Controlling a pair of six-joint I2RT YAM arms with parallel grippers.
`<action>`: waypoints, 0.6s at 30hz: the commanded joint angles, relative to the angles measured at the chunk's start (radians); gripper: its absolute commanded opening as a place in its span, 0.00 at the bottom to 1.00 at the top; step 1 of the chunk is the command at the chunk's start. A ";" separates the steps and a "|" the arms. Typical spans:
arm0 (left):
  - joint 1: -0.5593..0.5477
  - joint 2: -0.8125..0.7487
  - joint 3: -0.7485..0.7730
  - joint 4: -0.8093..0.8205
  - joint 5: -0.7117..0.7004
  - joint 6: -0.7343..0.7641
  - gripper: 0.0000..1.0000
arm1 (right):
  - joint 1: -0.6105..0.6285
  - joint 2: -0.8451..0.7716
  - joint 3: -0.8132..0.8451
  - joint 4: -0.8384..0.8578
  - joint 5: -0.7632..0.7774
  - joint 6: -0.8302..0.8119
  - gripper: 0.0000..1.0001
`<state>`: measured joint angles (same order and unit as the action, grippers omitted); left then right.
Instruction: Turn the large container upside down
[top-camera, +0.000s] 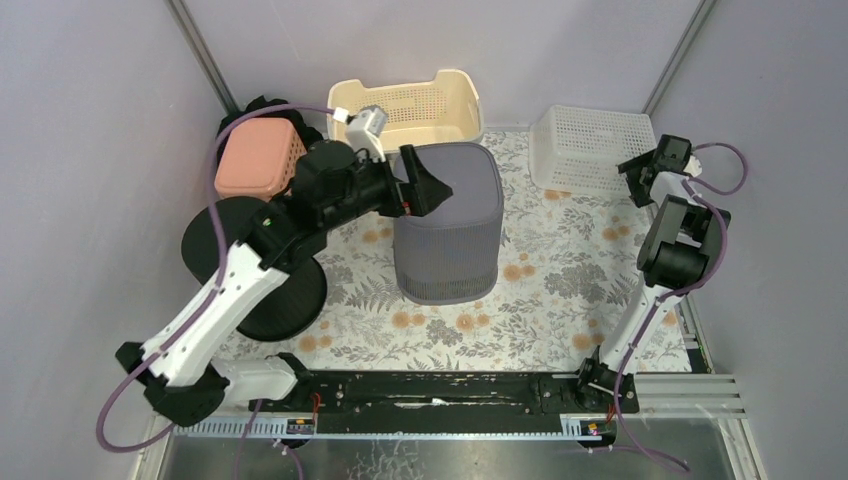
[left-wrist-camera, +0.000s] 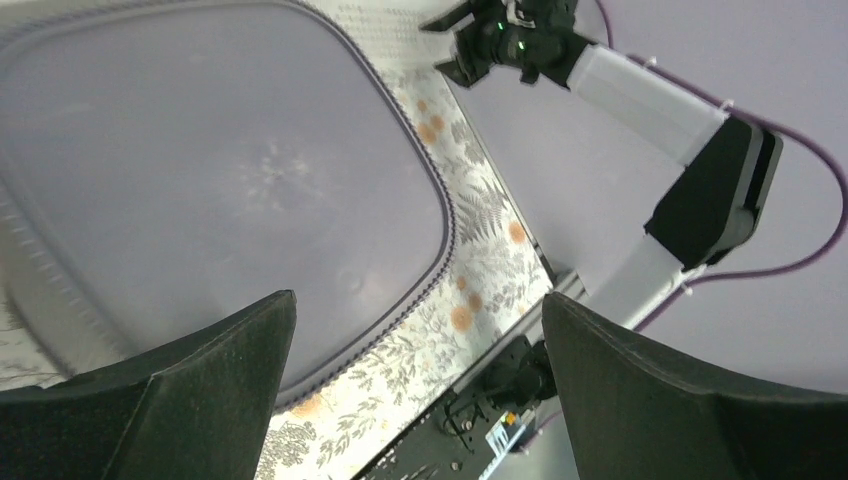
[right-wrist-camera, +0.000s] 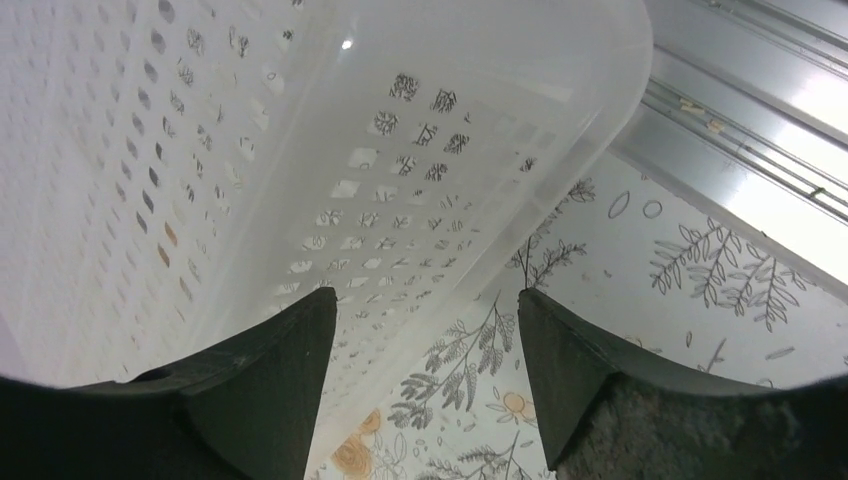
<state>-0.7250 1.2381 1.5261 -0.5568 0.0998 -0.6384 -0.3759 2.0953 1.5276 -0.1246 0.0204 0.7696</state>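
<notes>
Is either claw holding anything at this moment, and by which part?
Nothing is held. The left claw is open over the grey container; the right claw is open beside the white basket.

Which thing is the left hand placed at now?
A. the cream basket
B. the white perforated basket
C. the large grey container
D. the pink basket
C: in the top view the open left hand is at the upper left edge of the large grey container, and its wrist camera looks down onto that grey surface.
</notes>
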 joint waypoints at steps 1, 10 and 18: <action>-0.001 -0.119 -0.032 -0.094 -0.226 -0.009 1.00 | 0.020 -0.165 -0.079 0.133 -0.072 -0.008 0.76; 0.029 -0.300 -0.307 -0.092 -0.482 -0.126 1.00 | 0.026 -0.739 -0.371 0.044 -0.323 -0.110 0.84; 0.078 -0.240 -0.469 -0.106 -0.620 -0.191 1.00 | 0.062 -1.145 -0.507 -0.100 -0.559 -0.133 0.87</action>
<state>-0.6697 0.9684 1.1141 -0.6563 -0.3809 -0.7780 -0.3359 1.0447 1.0649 -0.1074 -0.3908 0.6739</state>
